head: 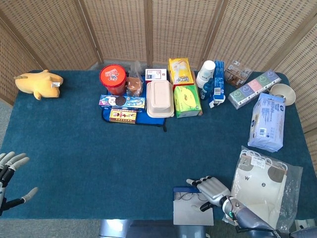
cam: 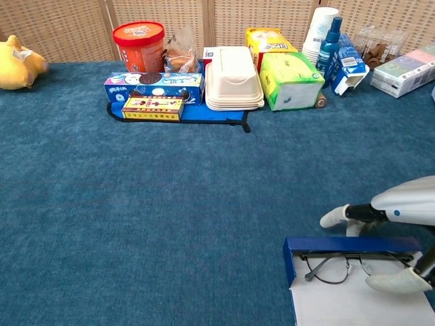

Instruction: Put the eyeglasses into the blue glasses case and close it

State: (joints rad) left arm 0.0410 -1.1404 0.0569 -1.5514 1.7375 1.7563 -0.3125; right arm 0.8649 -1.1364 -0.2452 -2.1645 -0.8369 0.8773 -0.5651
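- While I watch both cameras, my right hand (cam: pixel 394 234) sits at the near right of the table (head: pixel 74 158), its fingers (head: pixel 198 181) stretched over the far wall of the blue glasses case (cam: pixel 319 246) and its thumb (cam: pixel 397 281) lying low inside the tray.
- From the chest view I cannot tell whether that hand grips the case wall or only rests across it.
- Inside the case lie the eyeglasses (cam: pixel 340 265), lenses down on the pale lining, frame just in front of the blue wall, one temple running toward my thumb.
- The case stands open, its pale inner panel reaching to the table's near edge.
- Just to the right of the case lies a clear plastic bag (head: pixel 265 186) holding white fabric.
- My left hand (head: pixel 10 173) hangs at the far left edge of the head view, fingers spread, holding nothing.
- Farther back on the right I see a pale blue wipes pack (head: pixel 267 121) and a small bowl (head: pixel 282 92).
- Along the far side stand a red tub (head: pixel 113 79), a white clamshell box (head: pixel 160 99), a green tissue box (head: pixel 186 100) and a stack of paper cups (head: pixel 206 73).
- At the far left corner lies a yellow plush toy (head: pixel 38 83).
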